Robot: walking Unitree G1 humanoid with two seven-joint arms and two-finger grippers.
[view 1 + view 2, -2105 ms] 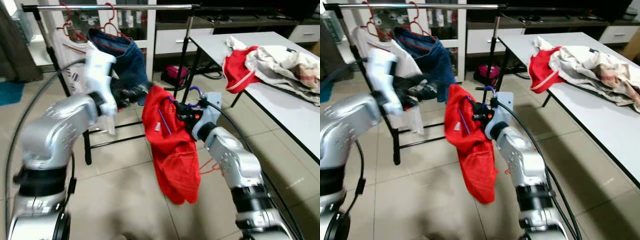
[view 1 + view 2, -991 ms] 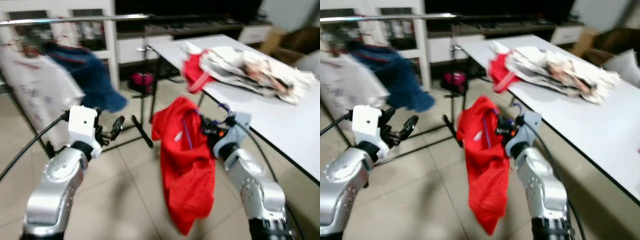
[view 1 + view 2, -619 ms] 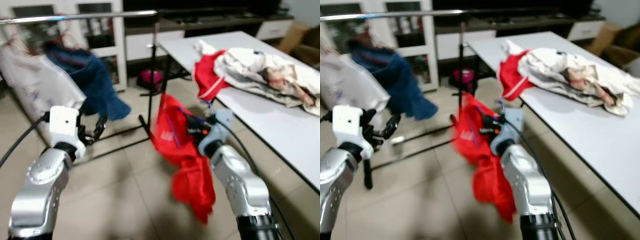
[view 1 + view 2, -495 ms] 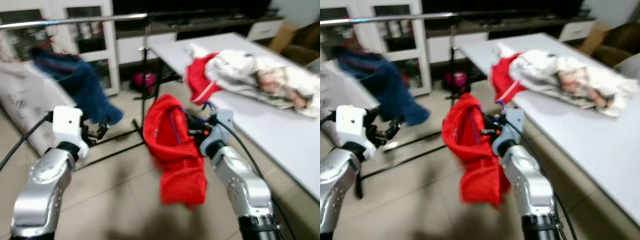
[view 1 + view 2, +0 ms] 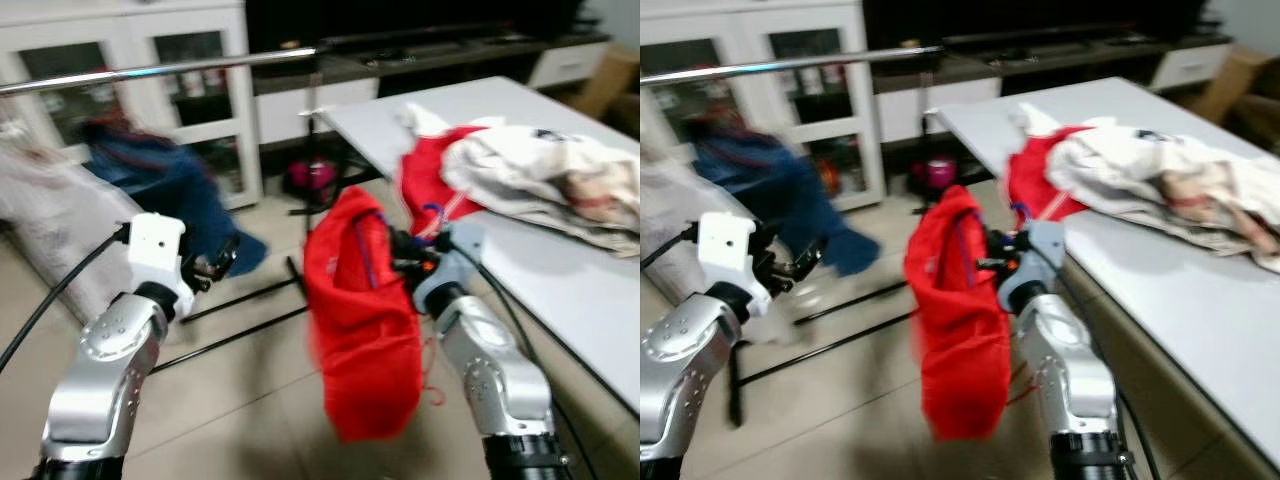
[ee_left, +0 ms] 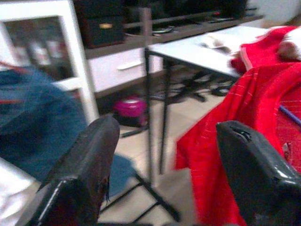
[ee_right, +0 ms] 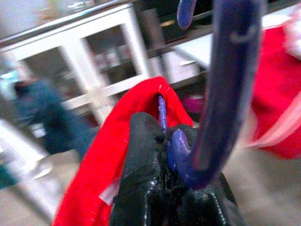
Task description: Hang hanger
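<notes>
Hanger (image 7: 225, 89) clamped in right gripper (image 5: 405, 262), below rail (image 5: 160, 72).

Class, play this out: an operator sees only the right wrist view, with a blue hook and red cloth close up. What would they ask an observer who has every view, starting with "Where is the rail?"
Observer: The metal rail runs across the top of the head view, beyond and above the left gripper.
Operator: Is that gripper carrying anything?
Observer: No. In its wrist view its fingers stand apart with nothing between them.
Operator: How does the red garment hang?
Observer: The red garment droops from the blue hanger, which the right gripper holds above the floor.
Operator: What is on my right?
Observer: A white table with a heap of clothes on it.
</notes>
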